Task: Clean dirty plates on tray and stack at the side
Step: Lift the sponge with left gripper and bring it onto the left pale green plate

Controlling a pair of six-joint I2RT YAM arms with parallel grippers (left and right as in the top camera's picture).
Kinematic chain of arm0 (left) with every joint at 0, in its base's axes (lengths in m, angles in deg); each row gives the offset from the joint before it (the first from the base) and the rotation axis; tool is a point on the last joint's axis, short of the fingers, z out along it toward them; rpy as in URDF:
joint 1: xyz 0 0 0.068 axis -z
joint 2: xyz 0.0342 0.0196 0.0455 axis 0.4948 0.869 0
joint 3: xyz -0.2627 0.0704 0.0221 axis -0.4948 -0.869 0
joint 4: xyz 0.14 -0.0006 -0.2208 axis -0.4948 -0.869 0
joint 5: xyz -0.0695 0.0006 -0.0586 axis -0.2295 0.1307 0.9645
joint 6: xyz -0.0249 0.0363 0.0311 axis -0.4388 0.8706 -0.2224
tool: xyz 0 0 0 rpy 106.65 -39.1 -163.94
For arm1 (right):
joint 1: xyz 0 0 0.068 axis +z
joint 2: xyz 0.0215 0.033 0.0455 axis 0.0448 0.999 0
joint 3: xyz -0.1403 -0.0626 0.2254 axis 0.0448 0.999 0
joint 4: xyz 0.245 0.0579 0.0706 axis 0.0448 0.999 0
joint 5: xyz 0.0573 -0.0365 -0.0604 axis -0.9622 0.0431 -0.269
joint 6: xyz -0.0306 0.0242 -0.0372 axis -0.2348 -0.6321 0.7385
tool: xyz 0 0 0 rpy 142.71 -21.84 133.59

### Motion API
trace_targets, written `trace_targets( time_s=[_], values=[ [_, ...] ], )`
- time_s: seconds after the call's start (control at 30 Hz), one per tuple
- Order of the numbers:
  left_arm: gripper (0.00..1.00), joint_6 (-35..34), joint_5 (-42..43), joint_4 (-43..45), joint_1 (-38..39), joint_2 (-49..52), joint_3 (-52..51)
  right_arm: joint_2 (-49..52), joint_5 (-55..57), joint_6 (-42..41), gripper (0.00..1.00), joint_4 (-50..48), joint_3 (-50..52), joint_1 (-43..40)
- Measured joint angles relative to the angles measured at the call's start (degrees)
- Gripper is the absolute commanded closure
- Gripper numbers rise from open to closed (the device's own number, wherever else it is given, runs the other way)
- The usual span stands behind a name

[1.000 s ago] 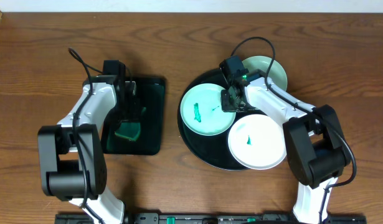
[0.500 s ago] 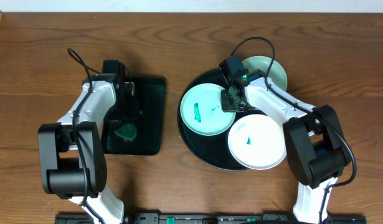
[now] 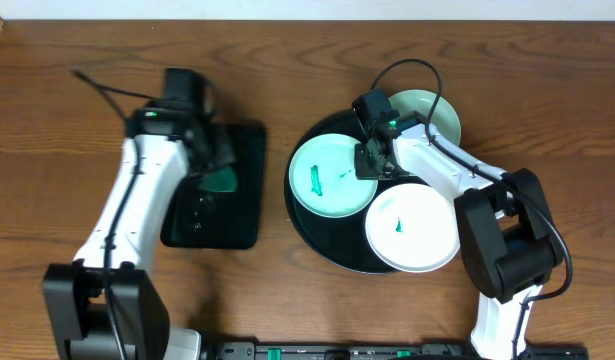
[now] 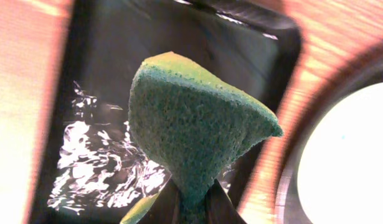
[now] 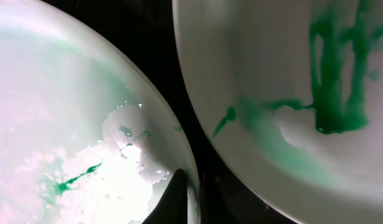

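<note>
Holding the sponge (image 4: 194, 127) clamped in the left pincer (image 4: 190, 200), above the small tray (image 3: 202, 228). Right pincer (image 3: 372, 160) looks clamped on the smeared mint plate (image 3: 327, 185) rim. White plate (image 3: 419, 238) is smeared too, and the rear mint plate (image 3: 439, 110) is partly hidden. All three sit on the round tray (image 3: 317, 240); nothing wiped or stacked on the desk (image 3: 47, 100) yet.

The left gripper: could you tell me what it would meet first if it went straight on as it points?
Probably the wet floor of the rectangular black tray, touched first by the sponge the left gripper holds; the gap is unclear.
</note>
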Motion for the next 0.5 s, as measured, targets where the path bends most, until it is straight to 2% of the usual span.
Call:
trace_targets(
  time_s=[0.23,0.5],
  values=[
    [0.93,-9.88,0.63,6.21,12.17,3.67,0.00,0.07,-0.63,-1.84,0.99,0.44,-0.20,-0.31],
    [0.93,-16.55,0.42,13.97,17.25,13.97,-0.02,0.13,-0.68,-2.05,0.99,0.50,-0.26,-0.33]
  ],
)
